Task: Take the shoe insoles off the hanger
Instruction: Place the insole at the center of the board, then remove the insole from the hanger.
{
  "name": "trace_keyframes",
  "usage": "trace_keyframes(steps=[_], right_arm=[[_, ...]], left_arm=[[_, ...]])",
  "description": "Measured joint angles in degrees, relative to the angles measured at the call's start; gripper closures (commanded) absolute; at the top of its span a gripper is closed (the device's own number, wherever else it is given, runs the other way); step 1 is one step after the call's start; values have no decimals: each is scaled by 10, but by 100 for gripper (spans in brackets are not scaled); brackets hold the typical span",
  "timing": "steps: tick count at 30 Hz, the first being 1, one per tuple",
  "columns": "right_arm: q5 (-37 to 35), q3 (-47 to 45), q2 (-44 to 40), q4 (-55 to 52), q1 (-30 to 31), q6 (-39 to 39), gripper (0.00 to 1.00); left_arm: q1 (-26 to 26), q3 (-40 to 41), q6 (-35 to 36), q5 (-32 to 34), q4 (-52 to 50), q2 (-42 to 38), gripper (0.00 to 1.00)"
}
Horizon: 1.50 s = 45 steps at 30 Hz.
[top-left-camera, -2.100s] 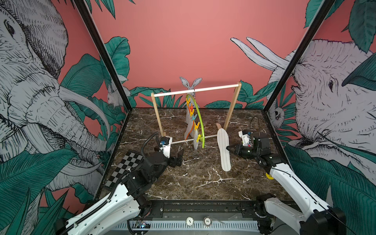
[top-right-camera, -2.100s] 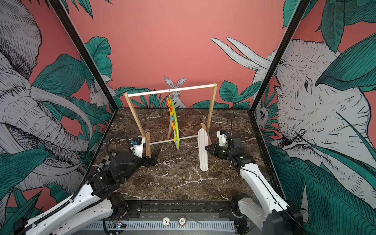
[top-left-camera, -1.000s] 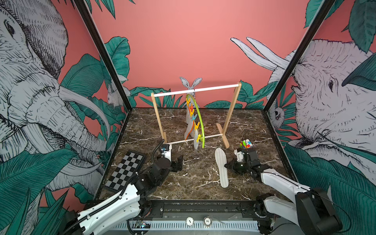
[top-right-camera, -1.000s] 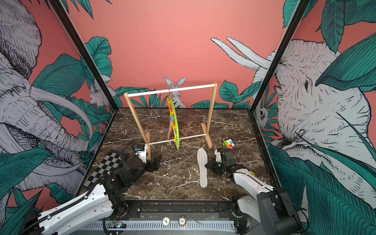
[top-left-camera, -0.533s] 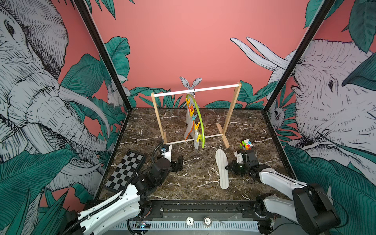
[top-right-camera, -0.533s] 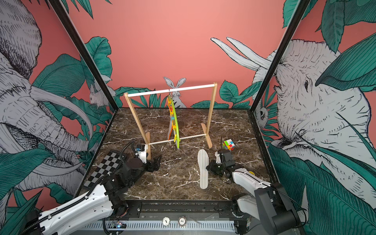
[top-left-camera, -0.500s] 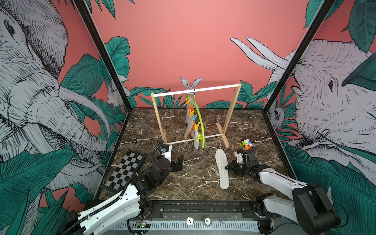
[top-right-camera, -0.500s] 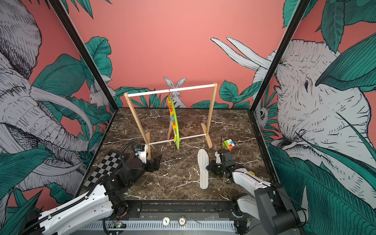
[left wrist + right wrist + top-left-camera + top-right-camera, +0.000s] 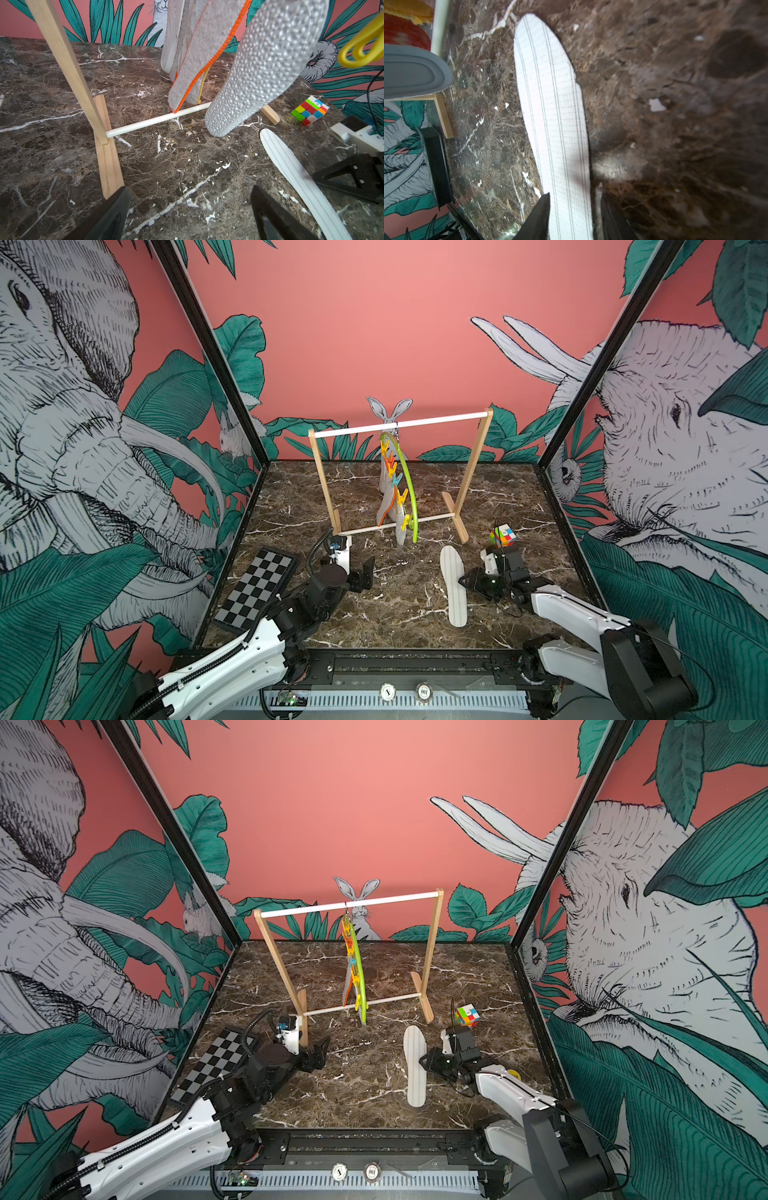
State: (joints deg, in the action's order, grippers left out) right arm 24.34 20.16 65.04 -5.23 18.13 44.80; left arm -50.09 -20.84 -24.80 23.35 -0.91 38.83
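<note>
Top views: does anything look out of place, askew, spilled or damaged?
Nothing is spilled or broken. Two things are no part of the job: a colourful puzzle cube near the wooden rack and a chequered board at the left edge. One striped insole lies flat on the table.

Two numbered discs; other print illegible

On the front rail (image 9: 332, 701) below the tabletop (image 9: 498, 497) sit two round white discs. The first disc (image 9: 387, 691) shows a single "1". The second disc (image 9: 423, 691) reads "001" in both top views. A yellow sticker (image 9: 514, 1074) on the table, partly hidden by the right arm (image 9: 511, 1094), and the white centre square of the cube (image 9: 503, 534) carry print too small to read.
</note>
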Motion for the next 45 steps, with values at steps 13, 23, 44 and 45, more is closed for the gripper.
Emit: trace_keyframes(steps=[13,23,44,45], right_arm=[[-30,58,-78,-88,0,-9,28],[-51,137,-67,-94,3,-18,27],[-10,217,-7,-44,30,-2,14],[-10,219,-9,-44,30,-2,13]], left_arm=[[0,12,86,9,73,10,1],[0,43,172,-20,217,112,4],[0,6,211,-43,486,376,15],[0,3,211,-43,492,383,15]])
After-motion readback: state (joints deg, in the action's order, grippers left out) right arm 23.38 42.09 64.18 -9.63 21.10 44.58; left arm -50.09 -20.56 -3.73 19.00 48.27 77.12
